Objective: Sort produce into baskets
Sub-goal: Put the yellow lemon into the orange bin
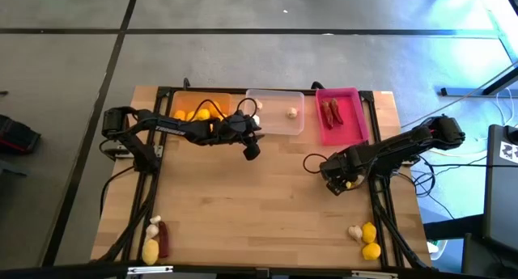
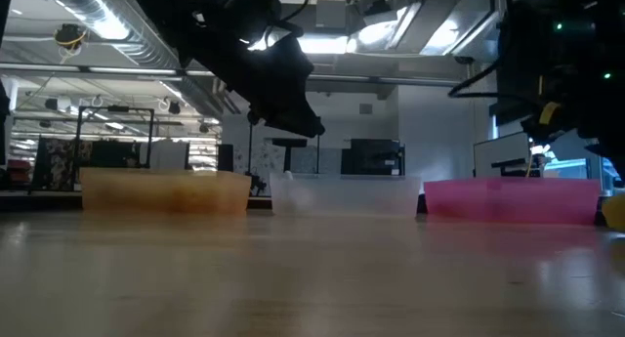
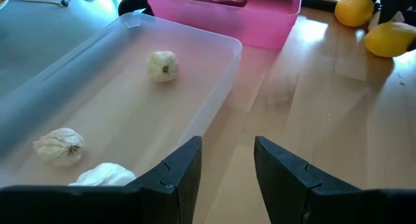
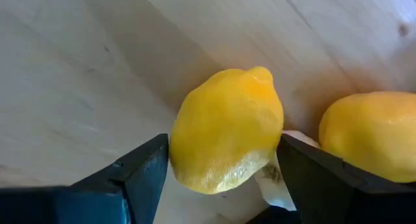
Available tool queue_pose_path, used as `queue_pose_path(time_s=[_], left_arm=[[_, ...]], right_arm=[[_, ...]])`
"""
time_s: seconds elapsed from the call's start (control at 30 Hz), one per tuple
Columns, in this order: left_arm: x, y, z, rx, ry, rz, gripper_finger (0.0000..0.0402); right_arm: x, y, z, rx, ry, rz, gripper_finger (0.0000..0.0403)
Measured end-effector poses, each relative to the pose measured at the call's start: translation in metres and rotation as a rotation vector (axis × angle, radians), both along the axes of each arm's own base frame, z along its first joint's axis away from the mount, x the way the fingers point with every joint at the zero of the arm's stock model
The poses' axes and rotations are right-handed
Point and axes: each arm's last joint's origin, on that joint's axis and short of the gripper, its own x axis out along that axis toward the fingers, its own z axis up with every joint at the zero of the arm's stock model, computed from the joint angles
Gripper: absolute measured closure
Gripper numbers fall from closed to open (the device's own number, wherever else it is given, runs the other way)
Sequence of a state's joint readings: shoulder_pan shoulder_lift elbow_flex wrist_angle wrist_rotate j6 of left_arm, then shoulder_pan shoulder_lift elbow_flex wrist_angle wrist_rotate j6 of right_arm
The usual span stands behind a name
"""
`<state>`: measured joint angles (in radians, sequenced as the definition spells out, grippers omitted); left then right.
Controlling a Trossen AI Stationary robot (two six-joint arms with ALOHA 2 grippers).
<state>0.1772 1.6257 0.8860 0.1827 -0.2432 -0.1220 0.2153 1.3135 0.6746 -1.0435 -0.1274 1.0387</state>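
Note:
Three baskets stand along the table's far edge. The orange basket holds lemons, the clear basket holds garlic bulbs, and the pink basket holds red chilies. My left gripper hovers open with nothing between its fingers, over bare wood beside the clear basket's near left corner. My right gripper points down at the table's right middle, shut on a lemon. Below it a second lemon and a garlic bulb lie on the wood. My right gripper pinches the lemon between its two fingers, one on each long flank. The fingers come from above, pointing down. The lemon's pointed tip sticks out sideways past them. Whether the lemon is lifted clear or touches the wood, I cannot tell.
A garlic bulb, a chili and a lemon lie at the near left corner. Another garlic bulb and two lemons lie at the near right. A cable loop lies by my right gripper. The table's middle is bare wood.

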Motion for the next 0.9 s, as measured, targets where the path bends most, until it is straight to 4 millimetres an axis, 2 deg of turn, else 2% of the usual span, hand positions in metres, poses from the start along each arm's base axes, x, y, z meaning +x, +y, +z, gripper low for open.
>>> queue_pose_path(time_s=[0.17,0.4,0.5,0.9], left_arm=[[0.0,0.0,0.0,0.0,0.0,0.0,0.0264],[0.0,0.0,0.0,0.0,0.0,0.0,0.0264],[0.0,0.0,0.0,0.0,0.0,0.0,0.0264],[0.003,0.0,0.004,-0.009,-0.059,-0.007,0.0264]], right_arm=[[0.003,0.0,-0.005,-0.001,0.005,0.053,0.0139],[0.005,-0.001,-0.004,-0.034,-0.035,0.173,0.0231],[0.008,-0.001,0.0,-0.07,-0.052,0.262,0.0254],[0.041,-0.004,0.053,-0.407,-0.209,0.552,0.0235]])
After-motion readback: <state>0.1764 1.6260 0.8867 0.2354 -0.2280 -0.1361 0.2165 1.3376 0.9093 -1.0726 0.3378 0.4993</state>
